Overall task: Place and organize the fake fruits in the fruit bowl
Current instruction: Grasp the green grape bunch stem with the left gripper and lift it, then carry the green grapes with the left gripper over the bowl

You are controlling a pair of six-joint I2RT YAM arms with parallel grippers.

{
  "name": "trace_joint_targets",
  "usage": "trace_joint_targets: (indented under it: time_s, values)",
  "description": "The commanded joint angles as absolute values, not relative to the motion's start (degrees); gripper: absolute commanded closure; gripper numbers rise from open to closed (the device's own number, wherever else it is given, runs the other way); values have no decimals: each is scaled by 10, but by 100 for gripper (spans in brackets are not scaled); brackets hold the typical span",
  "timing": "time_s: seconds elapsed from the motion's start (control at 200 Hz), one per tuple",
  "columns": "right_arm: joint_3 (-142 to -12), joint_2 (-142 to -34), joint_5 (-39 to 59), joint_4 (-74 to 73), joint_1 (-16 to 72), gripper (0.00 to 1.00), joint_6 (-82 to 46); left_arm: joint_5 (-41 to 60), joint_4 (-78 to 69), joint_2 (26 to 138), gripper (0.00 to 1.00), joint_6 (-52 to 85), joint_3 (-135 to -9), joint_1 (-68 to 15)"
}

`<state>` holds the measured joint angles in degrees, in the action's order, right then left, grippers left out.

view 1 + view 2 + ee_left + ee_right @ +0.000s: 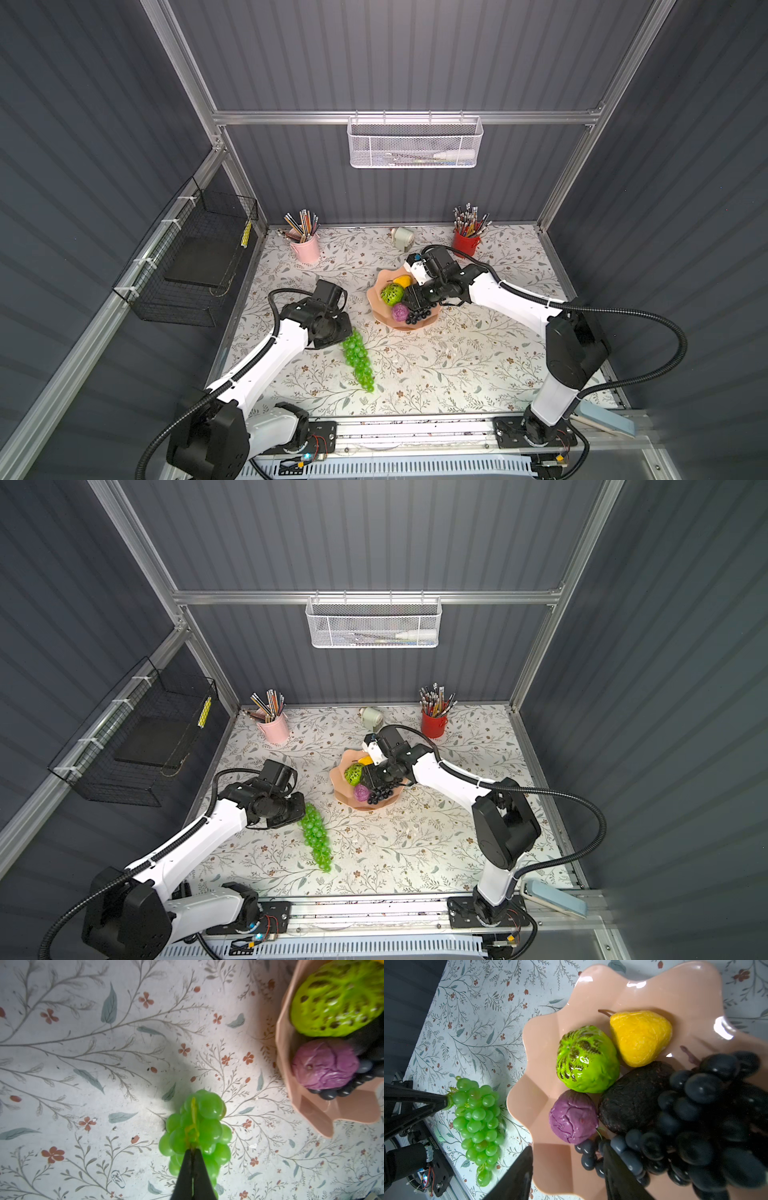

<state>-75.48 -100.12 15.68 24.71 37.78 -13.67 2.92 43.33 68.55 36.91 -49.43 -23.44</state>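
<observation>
Closest to the camera head, a metal rail (415,432) is running along the front edge of the floral table (457,365), carrying the bases of both arms. Just beyond it, left of the middle, the green grape bunch (358,360) is hanging from the left gripper, outside the fruit bowl (384,320) and near its left side.

The left gripper (192,1150) is pinching the stem end of that bunch with its jaws closed tight together. In the left wrist view the black fingers (187,1167) are meeting on the yellow-green stalk, while the grapes themselves are hanging below.

Further back, near the middle, the fruit bowl is sitting upright with five fruits inside. The purple lump (573,1115) is lying at the near side, toward the green grapes. The bumpy green ball (587,1059) is touching it, and the yellow pear-shaped fruit (641,1036) is sitting behind the ball. The black avocado (633,1095) is nestling among these three, and the dark grape bunch (706,1115) is spreading over the near right part of the bowl.

The right gripper (568,1148) is reaching over the bowl with its jaws standing apart, gripping nothing; one finger is just beside the dark grapes.

At the back, a pink pencil cup (306,249) and a red pencil cup (466,245) are standing well apart.
</observation>
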Motion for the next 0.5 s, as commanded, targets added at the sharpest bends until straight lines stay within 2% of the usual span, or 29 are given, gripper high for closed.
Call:
trace_joint_targets:
  time_s: [0.0,0.22,0.495]
  values:
    - [-744,-980,135,238,379,44,-132,35,472,689,100,368,-533,-229]
    - [-722,-946,141,207,362,44,-146,63,506,705,100,360,-600,-230]
    - [-674,-890,186,157,277,45,-171,141,530,755,100,352,-720,-230]
